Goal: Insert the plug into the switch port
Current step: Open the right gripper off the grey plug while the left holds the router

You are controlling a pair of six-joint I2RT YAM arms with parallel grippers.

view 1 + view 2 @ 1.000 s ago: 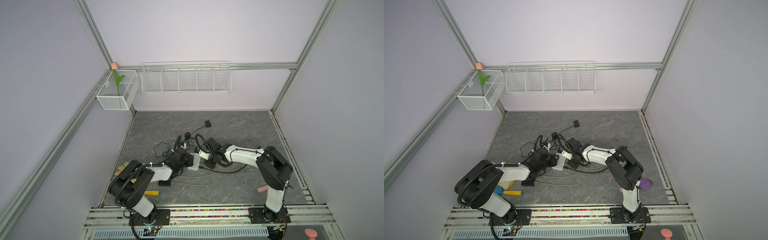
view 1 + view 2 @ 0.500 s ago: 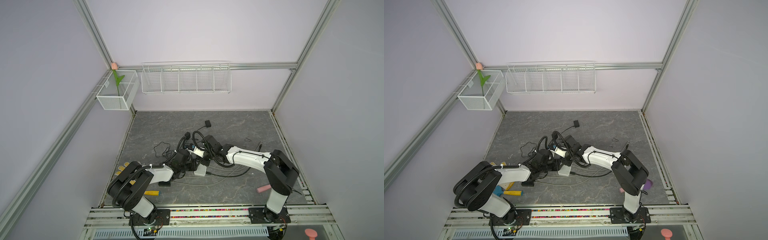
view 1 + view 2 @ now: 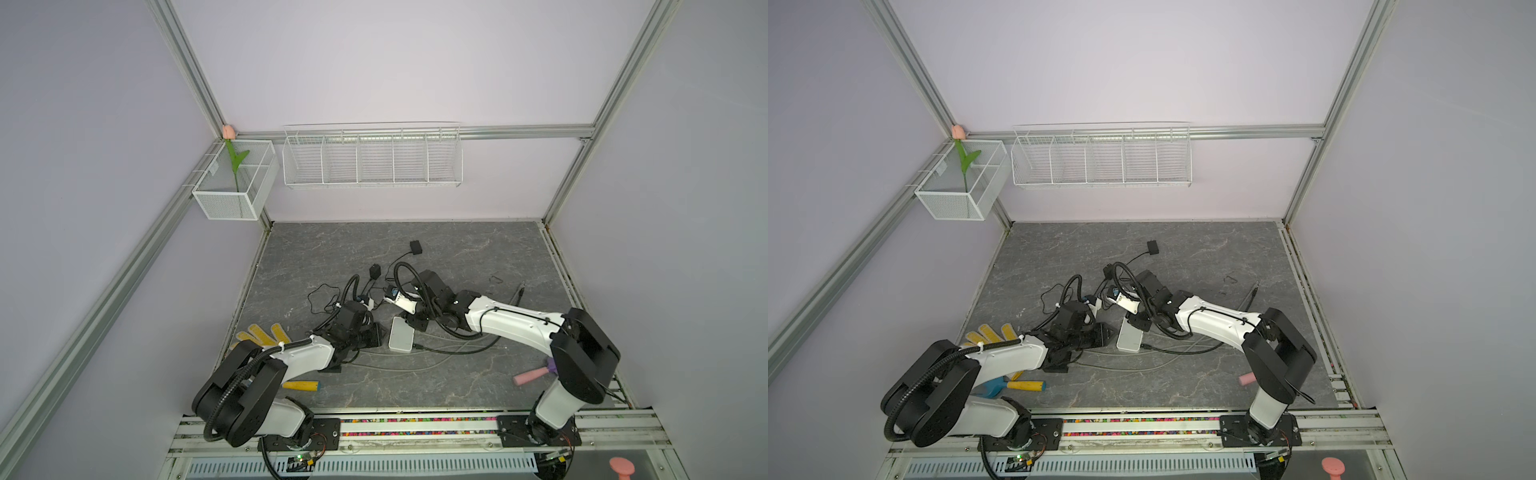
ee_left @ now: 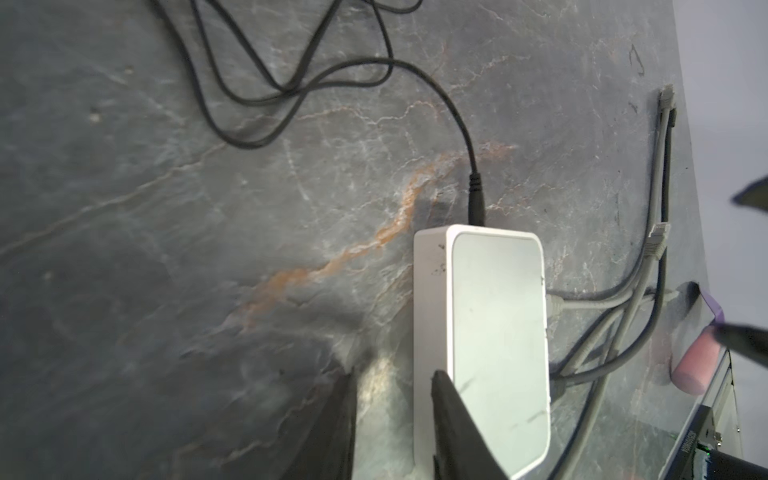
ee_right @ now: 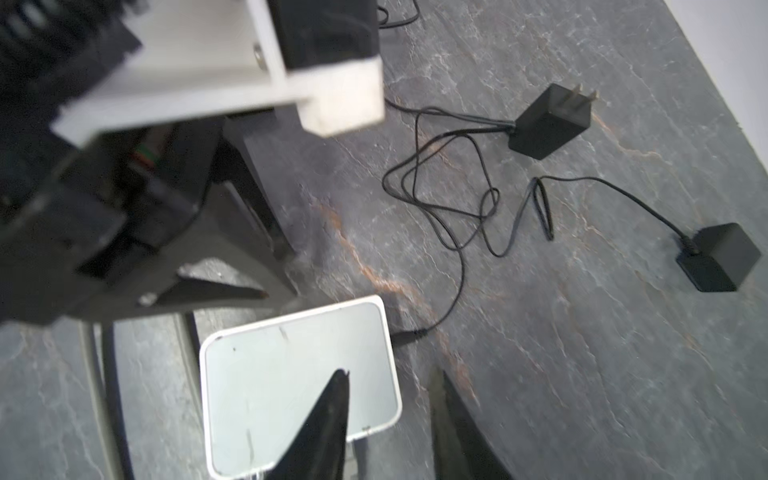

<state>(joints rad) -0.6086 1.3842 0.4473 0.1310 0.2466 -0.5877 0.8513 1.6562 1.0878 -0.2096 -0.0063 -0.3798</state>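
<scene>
Right wrist, adapters, left wrist, plug touching switch

Left gripper and right gripper sit low and close together, facing inward (jaws parted on each).

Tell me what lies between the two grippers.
The white switch lies flat between the left gripper and the right gripper; both top views show it.

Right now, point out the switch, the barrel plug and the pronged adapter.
switch [image 4: 498, 324], left wrist view, top face
barrel plug [image 4: 476, 203], left wrist view, sleeve
pronged adapter [image 5: 548, 122], right wrist view, body
</scene>
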